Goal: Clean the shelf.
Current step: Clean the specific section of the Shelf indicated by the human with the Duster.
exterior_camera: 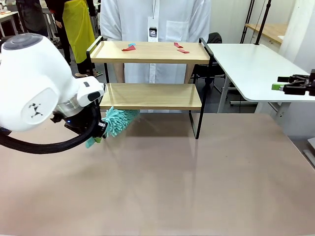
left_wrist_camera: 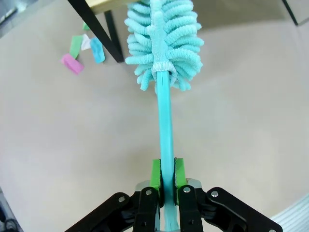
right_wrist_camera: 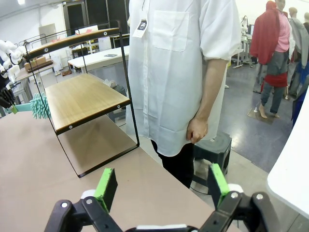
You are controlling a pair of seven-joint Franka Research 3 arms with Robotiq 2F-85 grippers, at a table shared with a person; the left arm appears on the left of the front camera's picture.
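- The left gripper (left_wrist_camera: 164,176) is clamped on the handle of a teal duster (left_wrist_camera: 164,38).
- The duster's fluffy head is at the left front corner of the shelf's (exterior_camera: 152,96) lower board.
- The shelf stands at the far side of the table (exterior_camera: 197,187), in front of a person (exterior_camera: 155,19), with paper scraps (exterior_camera: 129,48) on its top board.
- The right gripper (right_wrist_camera: 161,186) has its fingers wide apart and holds nothing.

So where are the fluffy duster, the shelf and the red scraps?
duster (left_wrist_camera: 164,43), left wrist view, on its teal fluffy head.
shelf (exterior_camera: 152,96), front view, on the lower wood board.
red scraps (exterior_camera: 183,51), front view, on one scrap on the top board.
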